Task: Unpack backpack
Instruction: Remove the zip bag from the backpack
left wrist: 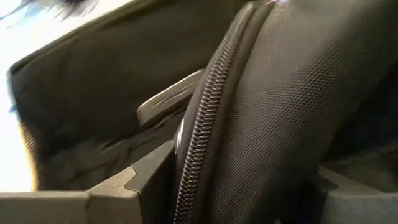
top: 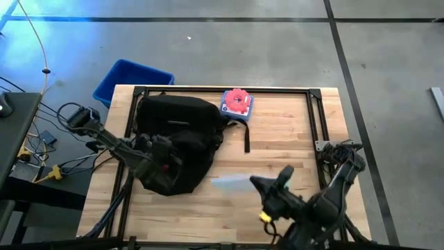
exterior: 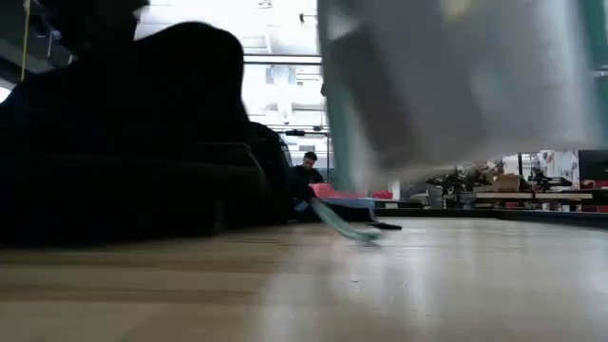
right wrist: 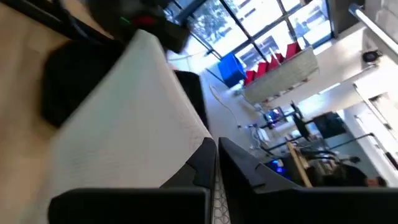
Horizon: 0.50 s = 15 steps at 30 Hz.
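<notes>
The backpack [top: 177, 142] lies flat on the left half of the wooden table [top: 277, 139], its long axis running from the far edge toward the near edge with a slight lean to the left at the near end. One black strap [top: 247, 139] trails off its right side across the bare wood. The left gripper [top: 161, 161] sits on the near part of the bag; in the left wrist view its fingers [left wrist: 118, 190] stand spread on either side of the zipper [left wrist: 205, 118] and its fabric edge, touching nothing firmly that can be made out. Right of the bag, nearer the front edge, the right gripper [top: 255, 182] has its fingers pressed together on a pale flat sheet-like item [top: 229, 182] (possibly a thin pouch or pad, too blurred to name), which it holds up off the table. At the far edge, just right of the bag's top, sits a red and blue object [top: 236, 103]. A blue bin [top: 132, 80] stands on the floor beyond the table's far left corner.
</notes>
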Tool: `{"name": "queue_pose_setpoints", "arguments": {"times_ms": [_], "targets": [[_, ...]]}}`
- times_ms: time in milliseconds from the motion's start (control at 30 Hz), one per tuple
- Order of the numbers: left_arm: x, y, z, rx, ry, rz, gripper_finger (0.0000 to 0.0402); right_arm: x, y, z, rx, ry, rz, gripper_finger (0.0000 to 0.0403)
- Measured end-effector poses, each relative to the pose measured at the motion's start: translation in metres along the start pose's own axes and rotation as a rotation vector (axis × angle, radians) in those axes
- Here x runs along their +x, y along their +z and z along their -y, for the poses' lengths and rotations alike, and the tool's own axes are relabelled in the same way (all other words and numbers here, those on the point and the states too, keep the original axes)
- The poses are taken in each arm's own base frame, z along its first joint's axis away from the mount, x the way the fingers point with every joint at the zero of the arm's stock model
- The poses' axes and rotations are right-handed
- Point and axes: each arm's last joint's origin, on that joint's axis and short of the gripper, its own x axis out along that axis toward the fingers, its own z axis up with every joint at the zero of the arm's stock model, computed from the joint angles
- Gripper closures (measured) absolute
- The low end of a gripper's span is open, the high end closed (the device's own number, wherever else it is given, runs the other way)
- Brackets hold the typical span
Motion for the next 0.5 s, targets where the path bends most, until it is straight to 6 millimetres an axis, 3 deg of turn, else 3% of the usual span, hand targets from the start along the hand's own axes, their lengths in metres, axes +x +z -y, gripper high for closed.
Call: {"name": "queue_pose_setpoints", "arguments": {"times_ms": [133, 367, 500], "targets": [[-0.008, -0.004, 0.014, 0.065, -0.114, 0.078, 0.0195, 0.01, -0.001, -0.011, -0.002, 0.136, -0.077, 0.0403], [-0.011, -0.011, 0.054, 0.23, -0.276, 0.141, 0.0195, 0.011, -0.012, -0.101, -0.114, 0.411, -0.256, 0.0403], [-0.006, -0.017, 0.067, 0.39, -0.289, 0.136, 0.0195, 0.005, -0.021, -0.138, -0.155, 0.516, -0.339, 0.0403]]}}
